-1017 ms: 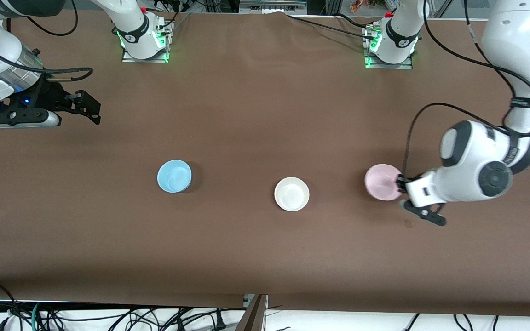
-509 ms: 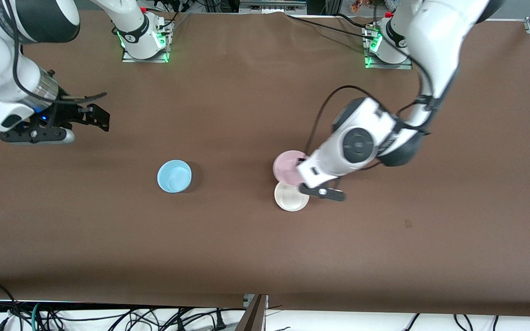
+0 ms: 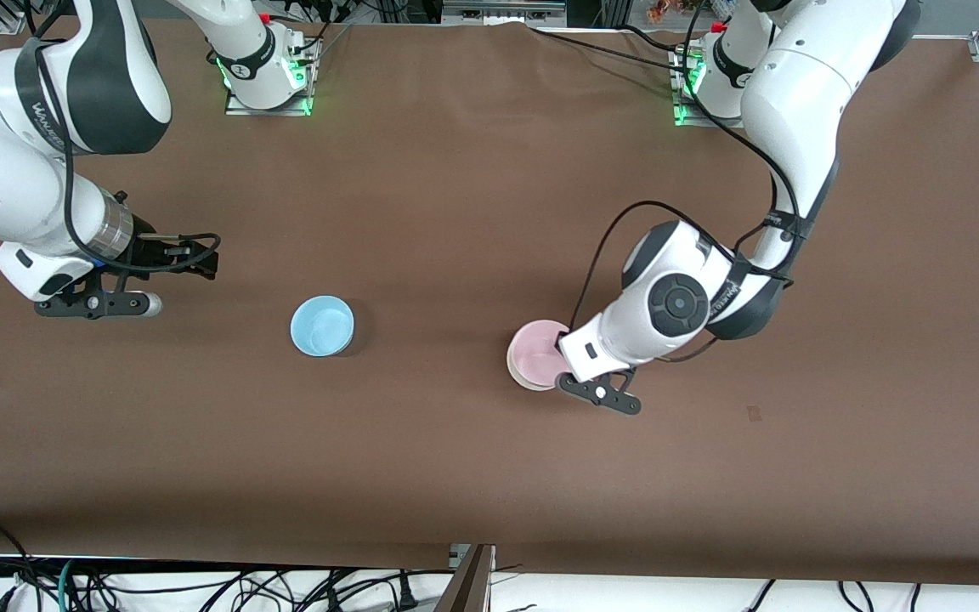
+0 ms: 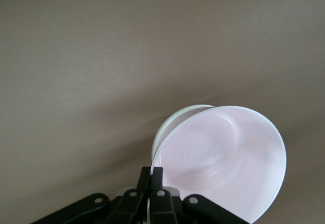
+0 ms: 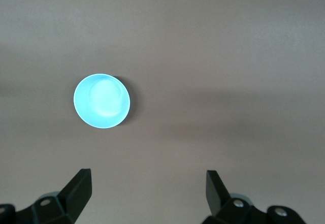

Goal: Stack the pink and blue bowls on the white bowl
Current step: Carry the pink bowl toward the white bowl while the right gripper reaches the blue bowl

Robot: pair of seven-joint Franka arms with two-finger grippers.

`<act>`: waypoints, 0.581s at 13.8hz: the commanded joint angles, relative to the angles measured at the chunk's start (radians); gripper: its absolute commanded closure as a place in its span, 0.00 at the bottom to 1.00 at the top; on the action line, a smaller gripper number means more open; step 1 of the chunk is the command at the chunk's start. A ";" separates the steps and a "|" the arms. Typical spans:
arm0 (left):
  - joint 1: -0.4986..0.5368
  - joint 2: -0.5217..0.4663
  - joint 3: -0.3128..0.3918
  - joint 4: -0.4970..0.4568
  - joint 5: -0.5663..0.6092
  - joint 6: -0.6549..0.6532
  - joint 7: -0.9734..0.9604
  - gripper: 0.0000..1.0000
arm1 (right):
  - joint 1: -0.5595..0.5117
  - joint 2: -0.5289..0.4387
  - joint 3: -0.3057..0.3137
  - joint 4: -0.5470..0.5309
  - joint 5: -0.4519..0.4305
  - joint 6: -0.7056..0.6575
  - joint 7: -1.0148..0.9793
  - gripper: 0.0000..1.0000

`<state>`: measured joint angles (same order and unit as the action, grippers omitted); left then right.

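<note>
On the brown worktop (image 3: 472, 459), my left gripper (image 3: 564, 357) is pinching the pink bowl (image 3: 539, 354) by its rim, fingers (image 4: 152, 183) pressed onto it, over the white bowl (image 3: 517, 372). It appears not fully nested; lowering and releasing come next. My right gripper (image 3: 199, 259), fingers spread, is hovering near the empty blue bowl (image 3: 322, 325).

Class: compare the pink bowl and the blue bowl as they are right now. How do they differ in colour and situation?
The pink bowl is pale pink, the blue bowl sky blue. The left gripper pinches the pink bowl's rim; the blue bowl is ungripped. The pink bowl sits over the white bowl; the blue sits alone on the table. Both are small, round and upright.
</note>
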<state>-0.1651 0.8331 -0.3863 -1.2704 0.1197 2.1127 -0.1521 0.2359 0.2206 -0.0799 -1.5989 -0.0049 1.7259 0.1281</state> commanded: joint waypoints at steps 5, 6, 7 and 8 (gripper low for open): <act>-0.013 0.057 0.001 0.025 -0.003 0.020 0.040 1.00 | 0.003 0.198 0.008 0.027 0.129 0.070 0.005 0.01; -0.013 0.057 0.000 0.025 -0.003 0.021 0.040 1.00 | 0.011 0.215 0.008 0.030 0.126 0.092 0.005 0.01; -0.013 0.060 -0.002 0.023 -0.009 0.024 0.039 1.00 | 0.003 0.226 0.008 0.027 0.129 0.122 -0.001 0.01; -0.013 0.063 -0.002 0.023 -0.037 0.029 0.039 1.00 | -0.001 0.241 0.008 0.025 0.125 0.145 -0.013 0.01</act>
<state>-0.1724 0.8821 -0.3873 -1.2706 0.1137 2.1355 -0.1306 0.2419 0.4410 -0.0729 -1.5981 0.1075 1.8528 0.1285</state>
